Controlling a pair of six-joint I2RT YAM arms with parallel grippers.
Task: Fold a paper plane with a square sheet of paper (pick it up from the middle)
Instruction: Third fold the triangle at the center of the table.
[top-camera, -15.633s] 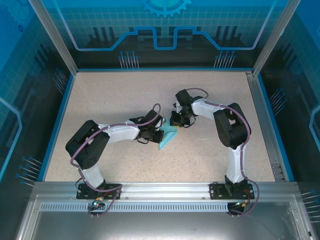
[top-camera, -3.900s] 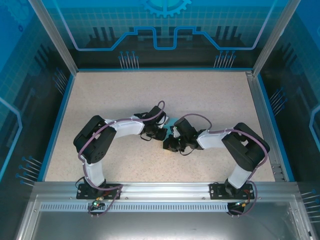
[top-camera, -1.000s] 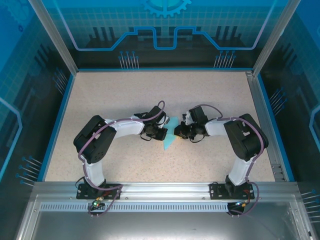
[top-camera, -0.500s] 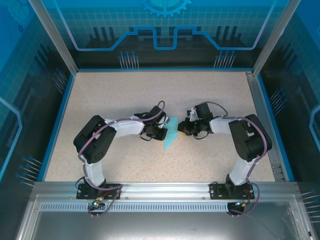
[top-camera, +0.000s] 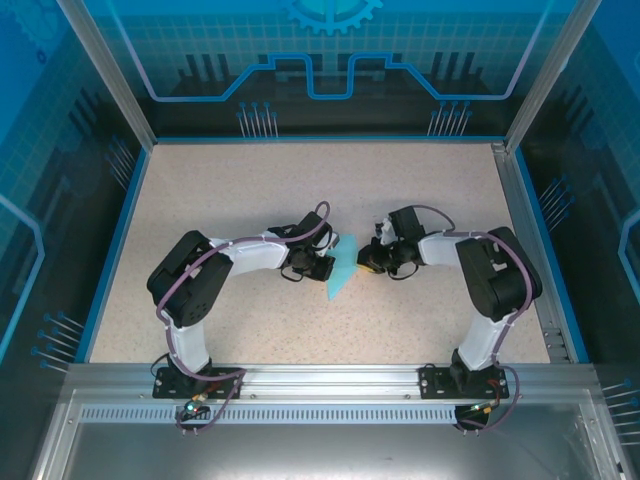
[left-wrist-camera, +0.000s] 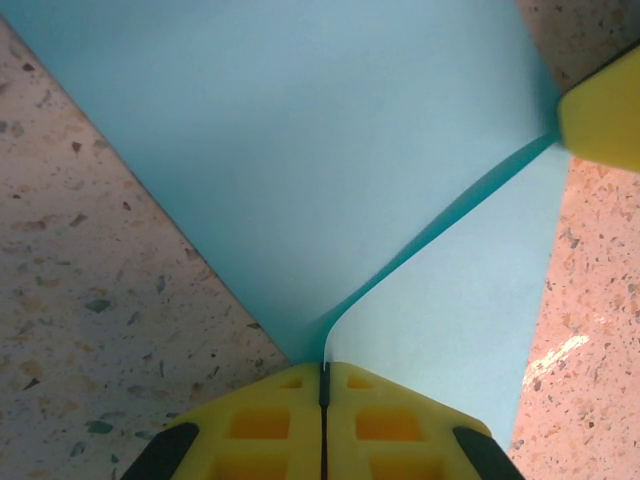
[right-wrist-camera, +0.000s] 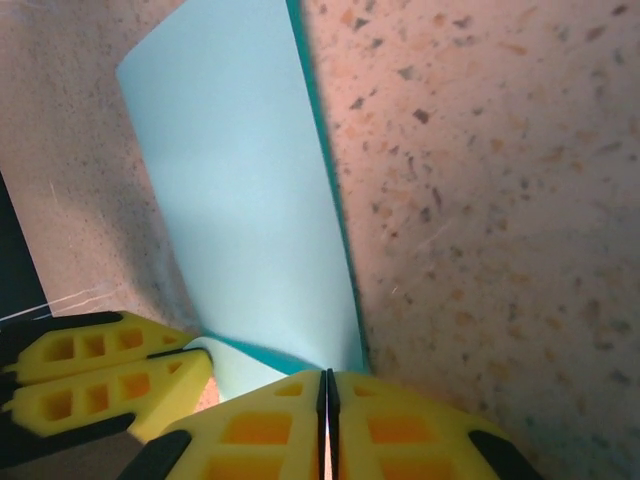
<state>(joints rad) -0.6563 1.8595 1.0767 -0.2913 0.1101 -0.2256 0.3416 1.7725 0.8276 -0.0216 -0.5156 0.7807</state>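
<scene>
Since a second ago the right gripper (top-camera: 367, 262) has slid up and right in the top view, and the paper (top-camera: 342, 272) looks a little wider. It sits between that gripper and the left gripper (top-camera: 325, 268), mid-frame on the speckled table (top-camera: 250, 190). I'd say each arm pinches one side so a flap can swing over along the crease. The wall panels (top-camera: 333, 12) carry a gear and circuit lines, with no words I can read.

Left wrist view: yellow fingers (left-wrist-camera: 260, 425), bottom centre, are pressed together on the paper's tip. One flap curls up from the layer lying flat.

Right wrist view: fingers (right-wrist-camera: 250, 425) are likewise clamped on the paper's near edge, with the left gripper's fingers at lower left.
</scene>
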